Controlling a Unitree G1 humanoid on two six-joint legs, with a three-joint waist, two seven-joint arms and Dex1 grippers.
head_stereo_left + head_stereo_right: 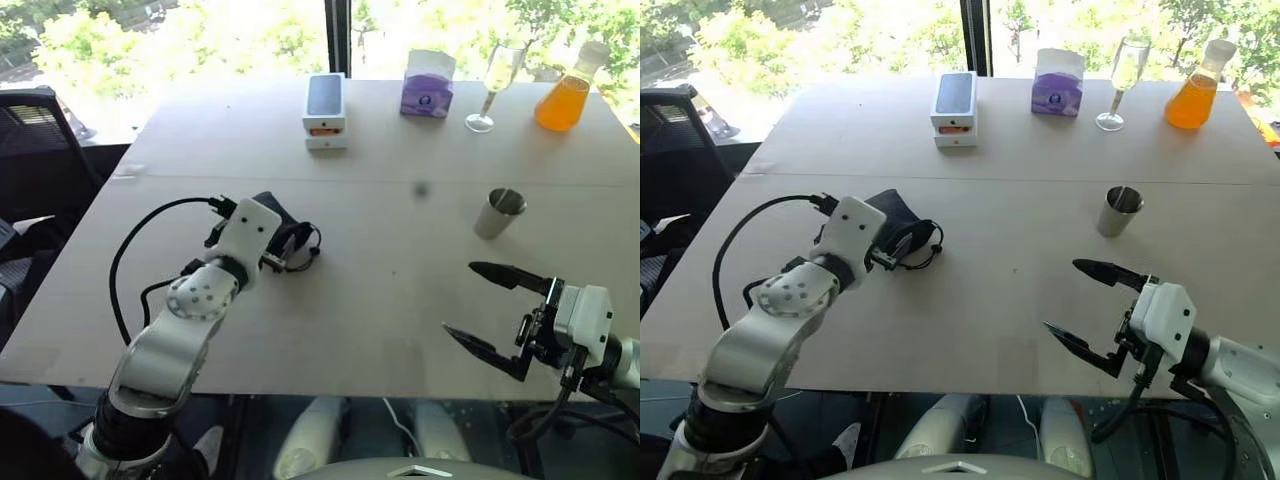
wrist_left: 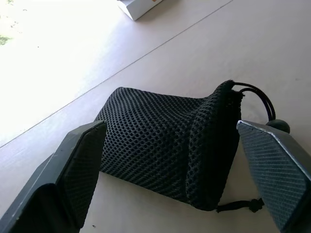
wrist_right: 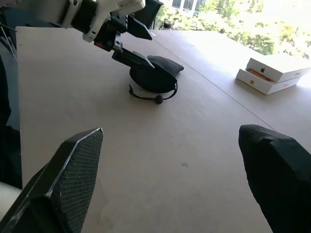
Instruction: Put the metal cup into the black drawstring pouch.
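Black drawstring pouch (image 2: 165, 150) between spread left fingers (image 2: 77, 165).

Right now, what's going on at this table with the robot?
The robot is getting ready to bag the metal cup, which stands upright and untouched on the table. Its left gripper is open, with a finger on each side of the black drawstring pouch, which lies on its side. The right gripper hangs open above the table's near edge, short of the cup and holding nothing.

Head cameras look down across the table (image 1: 380, 300); left wrist camera sits close over the black drawstring pouch (image 2: 165, 150), which the right wrist camera views from farther off.
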